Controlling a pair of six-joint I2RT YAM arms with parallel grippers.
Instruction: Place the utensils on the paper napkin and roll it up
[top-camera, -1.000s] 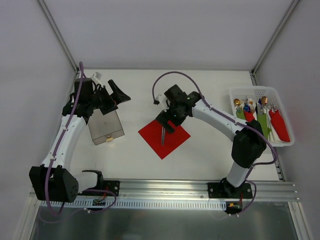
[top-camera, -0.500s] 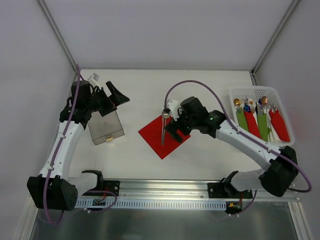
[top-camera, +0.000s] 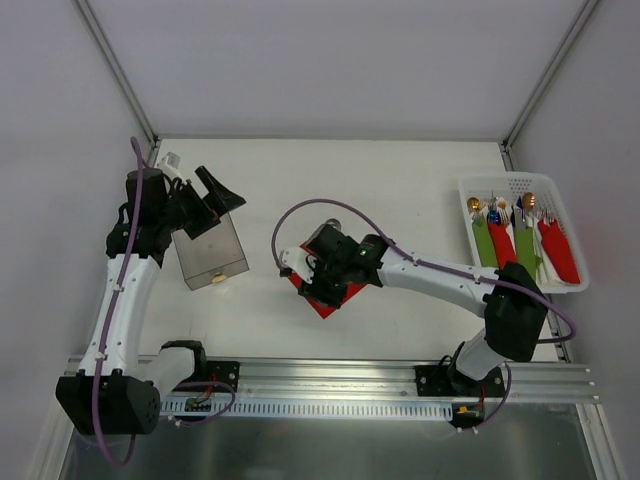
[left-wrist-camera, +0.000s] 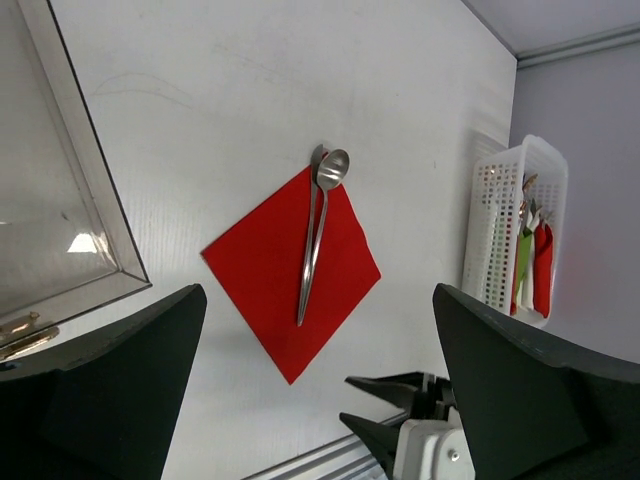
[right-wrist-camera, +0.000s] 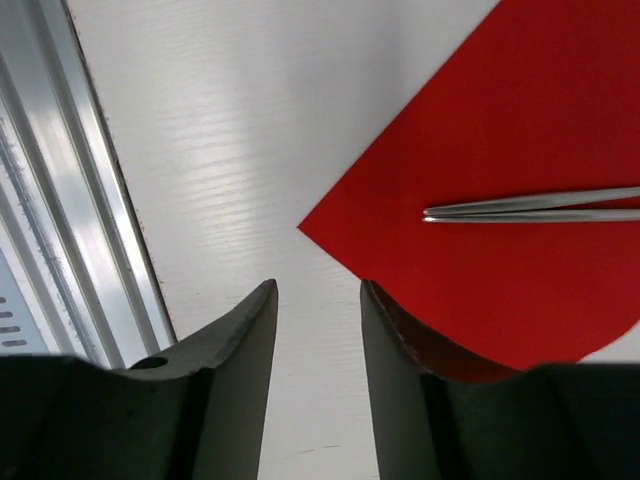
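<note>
Now, right hand (right-wrist-camera: 315, 292) at napkin (right-wrist-camera: 520, 300) corner

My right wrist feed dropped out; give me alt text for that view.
Red napkin fills the upper right on the white table, two silver utensil handles lying across it. The right gripper's dark fingers stand apart at the bottom, by the napkin's near corner.

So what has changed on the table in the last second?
The right gripper came down from over the napkin to its near corner; its jaws stand apart there, gripping nothing. The utensils stayed lying on the napkin, and the left gripper stayed open by the clear box.
</note>
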